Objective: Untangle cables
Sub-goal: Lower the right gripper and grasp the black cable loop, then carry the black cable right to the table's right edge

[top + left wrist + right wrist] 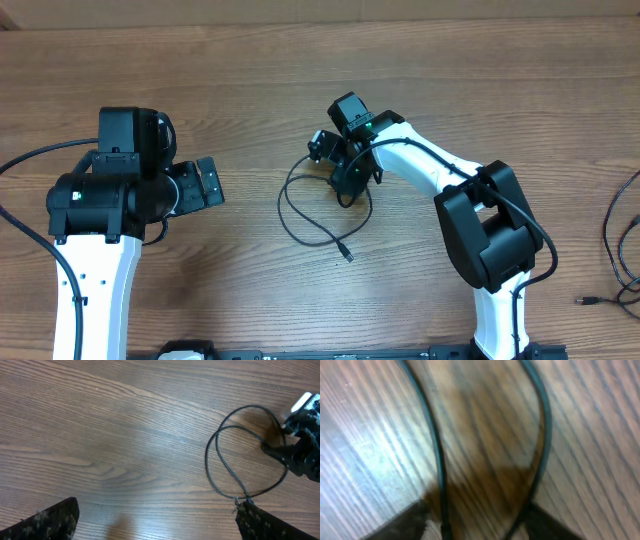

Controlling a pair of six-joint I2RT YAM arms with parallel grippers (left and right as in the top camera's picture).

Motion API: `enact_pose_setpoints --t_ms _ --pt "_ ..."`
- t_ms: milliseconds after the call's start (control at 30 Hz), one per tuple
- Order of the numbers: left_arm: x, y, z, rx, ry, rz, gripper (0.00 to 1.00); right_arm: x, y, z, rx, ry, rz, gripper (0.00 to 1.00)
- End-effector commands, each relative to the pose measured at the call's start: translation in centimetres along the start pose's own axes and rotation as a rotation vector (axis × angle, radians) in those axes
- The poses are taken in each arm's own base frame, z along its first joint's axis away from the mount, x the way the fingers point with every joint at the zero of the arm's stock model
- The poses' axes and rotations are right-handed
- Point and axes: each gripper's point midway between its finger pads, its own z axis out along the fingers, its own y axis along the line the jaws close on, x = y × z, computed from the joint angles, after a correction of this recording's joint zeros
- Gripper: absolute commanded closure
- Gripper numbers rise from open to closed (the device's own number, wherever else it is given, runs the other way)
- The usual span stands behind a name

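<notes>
Your left tool (157, 522) is spread wide. Your right tool (480, 522) sits over the cables (207, 460); it does not pinch them yet.

1. Scanning all three views now: no text, label, brand, number or sign can be read anywhere.
</notes>
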Motion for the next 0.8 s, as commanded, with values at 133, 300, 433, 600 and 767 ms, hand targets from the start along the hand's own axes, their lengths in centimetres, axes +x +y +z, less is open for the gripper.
enact_pose_setpoints --t_ms 133,300,433,600,767 --pt "-0.1 0.0 0.0 0.002 -0.001 0.014 0.01 1.9 0.2 2.6 -0.008 0.081 0.001 0.68" --pt "-0.1 0.0 0.0 0.002 -0.001 0.014 0.0 2.2 -0.8 2.5 0.002 0.072 0.023 0.79" --pt "-0.1 0.0 0.0 0.002 -0.001 0.015 0.01 3.1 -2.6 2.4 0.015 0.066 0.067 0.85" --pt "-0.1 0.0 0.0 0.002 -0.001 0.014 0.0 5.7 -5.7 2.3 0.027 0.073 0.163 0.94" --pt "-0.1 0.0 0.0 0.002 -0.001 0.014 0.0 9.5 -10.0 1.9 0.056 0.067 0.302 0.96"
